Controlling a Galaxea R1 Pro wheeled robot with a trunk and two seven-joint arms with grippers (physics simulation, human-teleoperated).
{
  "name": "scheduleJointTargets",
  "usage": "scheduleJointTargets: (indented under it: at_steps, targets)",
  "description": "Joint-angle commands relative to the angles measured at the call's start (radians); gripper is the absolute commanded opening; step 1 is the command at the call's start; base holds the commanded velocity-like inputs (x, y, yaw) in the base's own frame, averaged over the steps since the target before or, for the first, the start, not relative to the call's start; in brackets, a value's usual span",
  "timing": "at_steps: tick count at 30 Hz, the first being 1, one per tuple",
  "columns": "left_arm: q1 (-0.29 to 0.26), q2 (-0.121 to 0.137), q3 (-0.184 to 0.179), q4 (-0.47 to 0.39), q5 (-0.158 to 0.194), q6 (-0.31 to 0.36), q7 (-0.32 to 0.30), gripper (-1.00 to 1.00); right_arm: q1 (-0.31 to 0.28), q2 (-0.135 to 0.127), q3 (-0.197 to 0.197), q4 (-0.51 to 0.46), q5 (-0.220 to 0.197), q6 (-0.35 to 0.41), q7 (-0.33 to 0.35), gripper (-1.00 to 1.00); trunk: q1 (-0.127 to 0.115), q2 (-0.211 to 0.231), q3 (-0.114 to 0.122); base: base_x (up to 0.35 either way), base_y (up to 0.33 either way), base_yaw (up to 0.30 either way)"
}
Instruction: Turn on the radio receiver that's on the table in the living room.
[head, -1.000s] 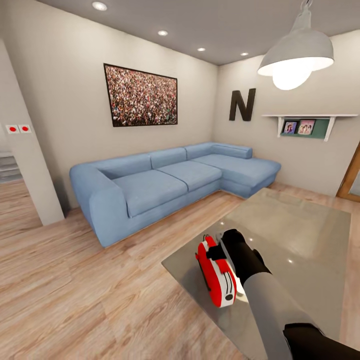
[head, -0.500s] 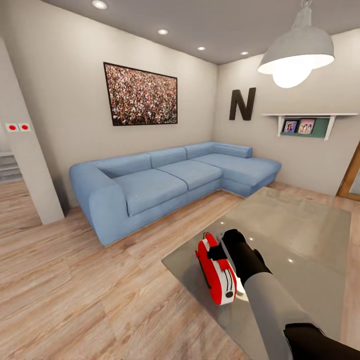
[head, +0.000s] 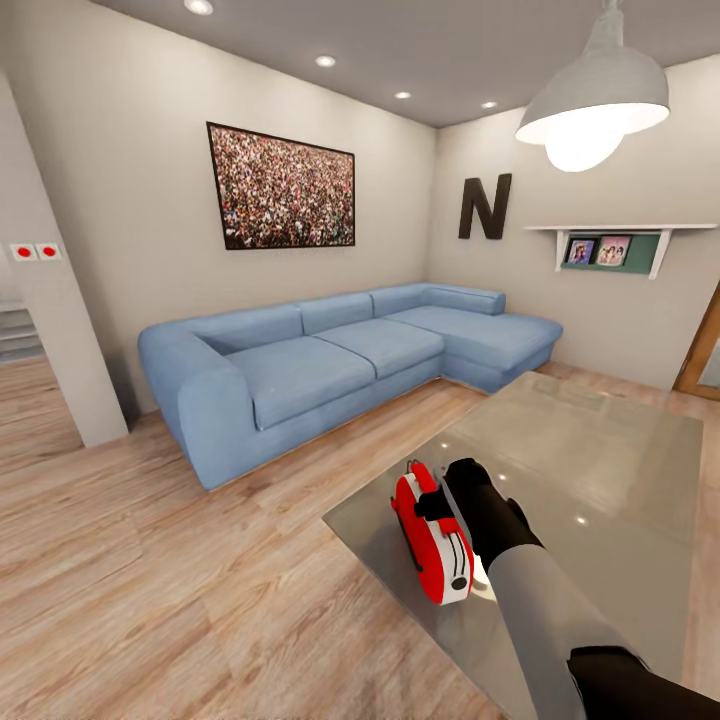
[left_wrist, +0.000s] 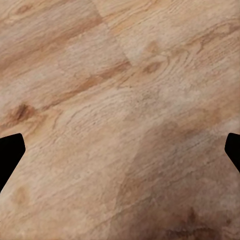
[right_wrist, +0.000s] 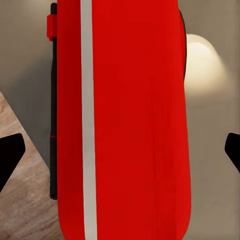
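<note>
The red radio receiver (head: 432, 545) with its white stripe stands on edge near the front left corner of the glossy grey table (head: 600, 450). My right gripper (head: 437, 503) reaches over the table and one black finger lies across the radio's far upper part. In the right wrist view the radio (right_wrist: 135, 120) sits close up between the two widely spread fingertips (right_wrist: 10, 155), so this gripper is open around it. My left gripper (left_wrist: 120, 150) hangs open over the wood plank floor (left_wrist: 120, 100), holding nothing.
A blue corner sofa (head: 330, 365) runs along the far walls beyond a strip of plank floor (head: 150, 580). A white pendant lamp (head: 592, 100) hangs above the table. A wall corner with red switches (head: 35, 252) stands at the left.
The radio's near end has shifted slightly and it leans as before. The right arm has hardly moved.
</note>
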Motion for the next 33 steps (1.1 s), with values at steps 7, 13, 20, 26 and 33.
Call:
scheduleJointTargets:
  at_steps: [7, 13, 20, 26, 33]
  targets:
    - [0.000, -0.001, 0.000, 0.000, 0.000, 0.000, 0.000, 1.00, 0.000, 0.000, 0.000, 0.001, 0.000, 0.000, 0.000, 1.00, 0.004, -0.007, -0.003, 0.000, 0.000, 0.000]
    - [0.000, -0.003, 0.000, 0.000, 0.000, 0.000, 0.000, 1.00, 0.000, 0.000, 0.000, 0.008, 0.000, 0.000, 0.000, 1.00, 0.015, -0.028, -0.013, 0.000, 0.000, 0.000]
    - [0.000, -0.003, 0.000, 0.000, 0.000, 0.000, 0.000, 1.00, 0.000, 0.000, 0.000, 0.009, 0.000, -0.001, 0.000, -1.00, 0.015, -0.028, -0.013, 0.000, 0.000, 0.000]
    - [0.000, -0.003, 0.000, 0.000, 0.000, 0.000, 0.000, 1.00, 0.000, 0.000, 0.000, 0.009, 0.000, -0.003, -0.002, -1.00, 0.015, -0.028, -0.013, 0.000, 0.000, 0.000]
    - [0.000, -0.003, 0.000, 0.000, 0.000, 0.000, 0.000, 1.00, 0.000, 0.000, 0.000, 0.009, 0.000, -0.003, -0.002, -1.00, 0.015, -0.028, -0.013, 0.000, 0.000, 0.000]
